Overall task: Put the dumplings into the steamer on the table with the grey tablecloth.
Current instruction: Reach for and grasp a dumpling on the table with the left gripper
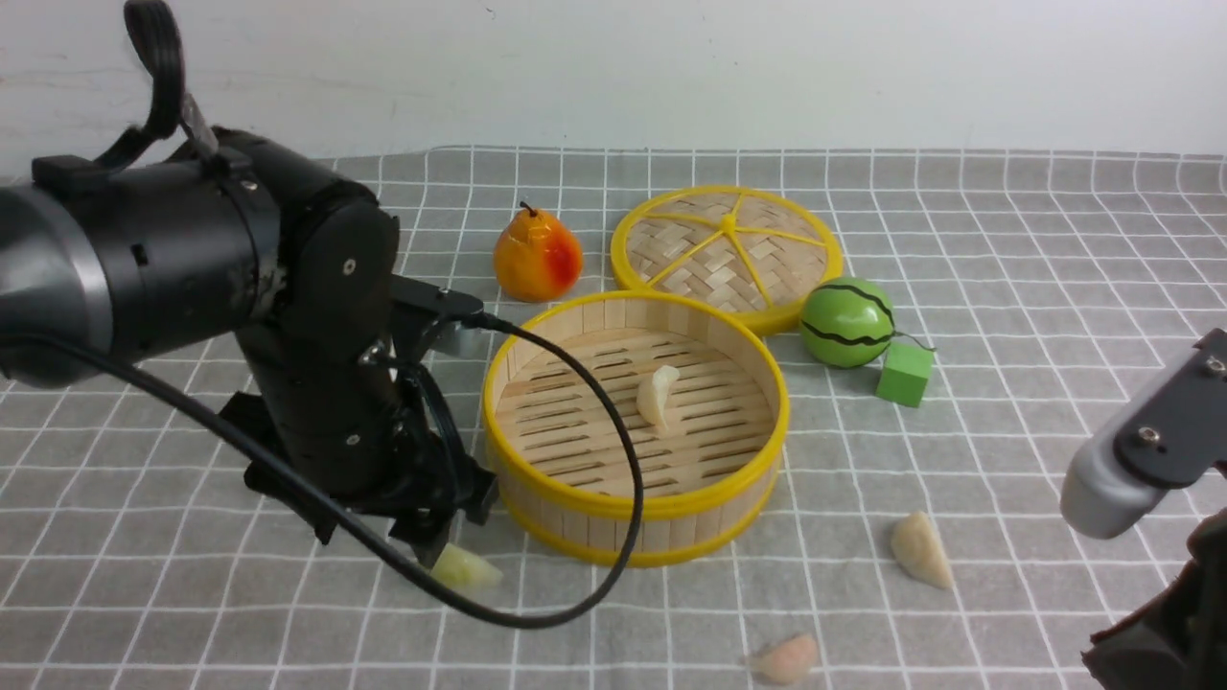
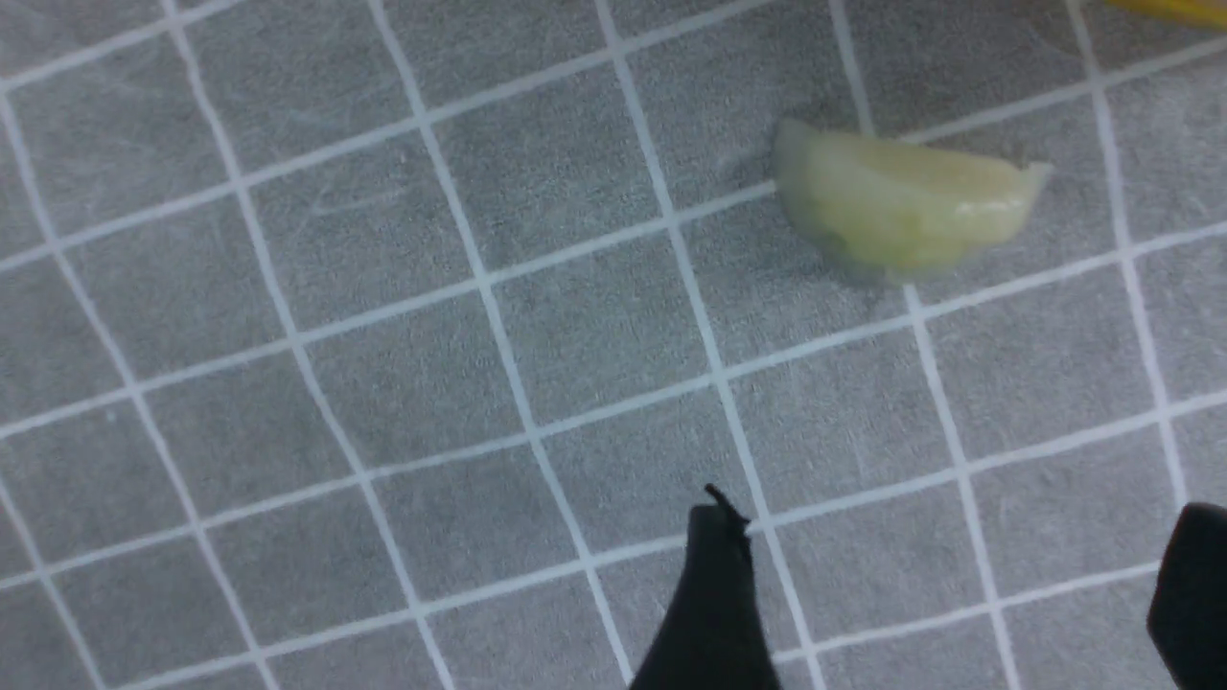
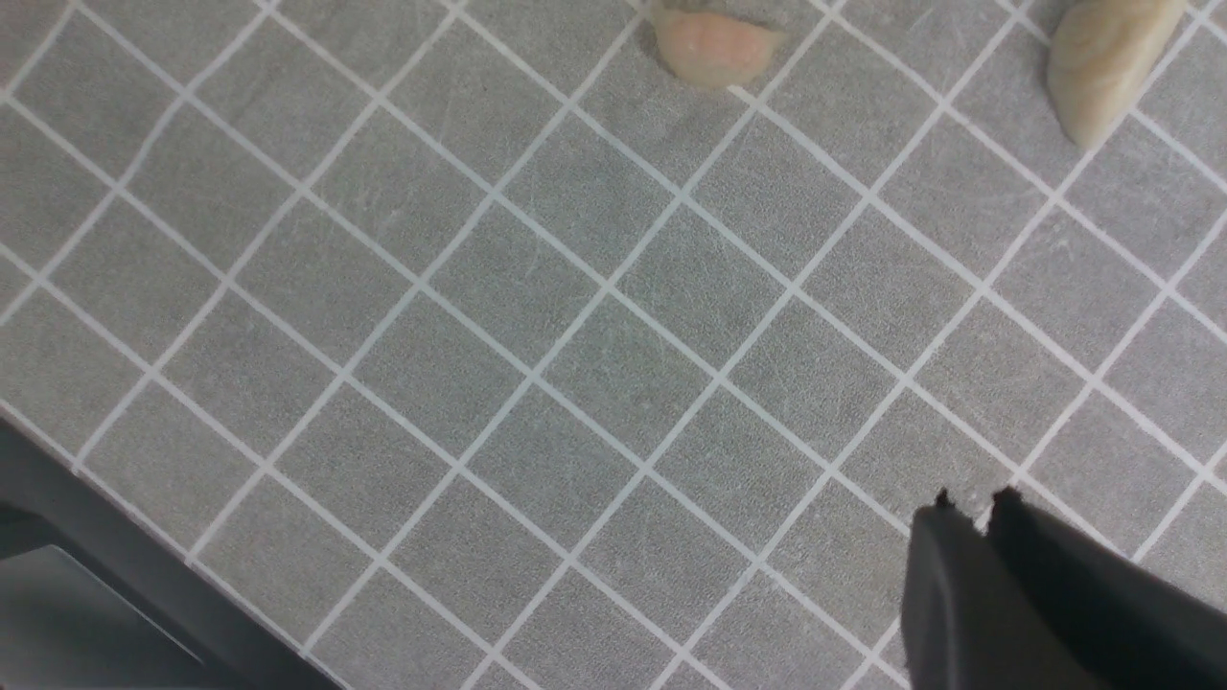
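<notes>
**Left gripper (image 1: 436, 537) over the green dumpling (image 1: 465, 568), lower left of the front view.**
On the grey tablecloth (image 1: 1007, 240), the steamer (image 1: 690, 532) sat mid-frame with one cream dumpling (image 1: 658, 395) inside. The left gripper hung wide open and empty; the right gripper (image 3: 978, 517) was pinched closed, also empty. The green dumpling lay beyond the fingertips, not between them. A good grasp likely meant centring first, then straddling its narrow width.
</notes>
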{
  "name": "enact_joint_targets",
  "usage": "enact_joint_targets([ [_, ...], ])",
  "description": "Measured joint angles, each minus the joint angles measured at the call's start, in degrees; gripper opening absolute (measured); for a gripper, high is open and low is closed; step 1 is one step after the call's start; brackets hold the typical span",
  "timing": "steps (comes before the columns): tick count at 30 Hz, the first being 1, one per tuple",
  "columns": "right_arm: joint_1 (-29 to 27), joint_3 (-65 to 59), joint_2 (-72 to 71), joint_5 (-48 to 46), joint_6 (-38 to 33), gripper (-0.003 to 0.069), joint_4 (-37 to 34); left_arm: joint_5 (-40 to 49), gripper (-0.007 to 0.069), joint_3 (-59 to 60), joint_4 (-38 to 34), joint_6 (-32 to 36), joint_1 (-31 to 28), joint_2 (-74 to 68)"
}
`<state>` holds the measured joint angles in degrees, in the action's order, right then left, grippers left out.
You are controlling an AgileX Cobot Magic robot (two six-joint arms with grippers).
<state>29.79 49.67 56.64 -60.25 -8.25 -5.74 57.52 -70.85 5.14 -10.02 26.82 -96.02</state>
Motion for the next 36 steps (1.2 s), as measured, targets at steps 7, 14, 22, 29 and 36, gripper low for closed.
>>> enact_joint_targets([
  [7,0.0,0.0,0.0,0.0,0.0,0.0062,-0.2,-8.9,0.0554,0.0,-3.0,22.6,-1.6,-5.3],
  [14,0.0,0.0,0.0,0.0,0.0,0.0064,-0.2,-12.1,0.0554,0.0,-4.0,34.4,-1.6,-9.7],
  [22,0.0,0.0,0.0,0.0,0.0,0.0076,-0.2,-14.1,0.0492,0.0,-5.1,35.2,-1.6,-13.0],
  [29,0.0,0.0,0.0,0.0,0.0,0.0083,-0.2,-14.1,0.0401,0.0,-4.7,29.9,-1.6,-13.3],
  [36,0.0,0.0,0.0,0.0,0.0,0.0084,-0.2,-11.5,0.0401,-0.2,-4.4,28.1,-1.6,-13.1],
])
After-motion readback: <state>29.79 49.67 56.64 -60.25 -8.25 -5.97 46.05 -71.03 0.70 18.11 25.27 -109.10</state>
